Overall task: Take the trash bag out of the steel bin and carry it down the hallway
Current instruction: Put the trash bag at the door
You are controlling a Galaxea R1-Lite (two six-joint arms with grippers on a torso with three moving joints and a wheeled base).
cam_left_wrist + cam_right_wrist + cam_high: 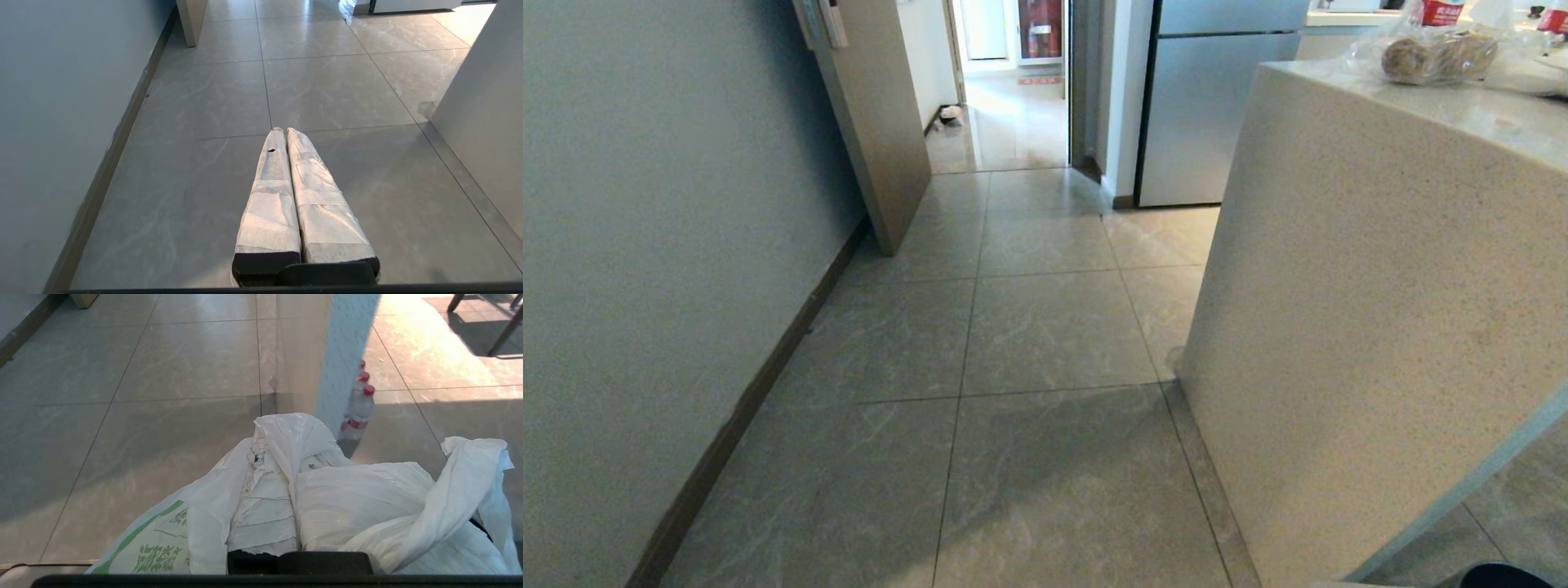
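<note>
The trash bag (367, 494), thin white plastic with green print, drapes over my right gripper (286, 453), which is shut on a fold of it; the plastic hides one finger. In the left wrist view my left gripper (284, 130) hangs over the grey tiles, shut and holding nothing. The hallway (1045, 327) of glossy grey tiles runs ahead toward an open doorway (1013, 98). The steel bin is out of view. Neither gripper shows in the head view.
A wall with a dark skirting (645, 245) runs along the left, ending at an open tan door (874, 122). A speckled stone counter (1380, 327) stands close on the right, a steel fridge (1217, 106) behind it. Water bottles (361, 408) stand by the counter's base.
</note>
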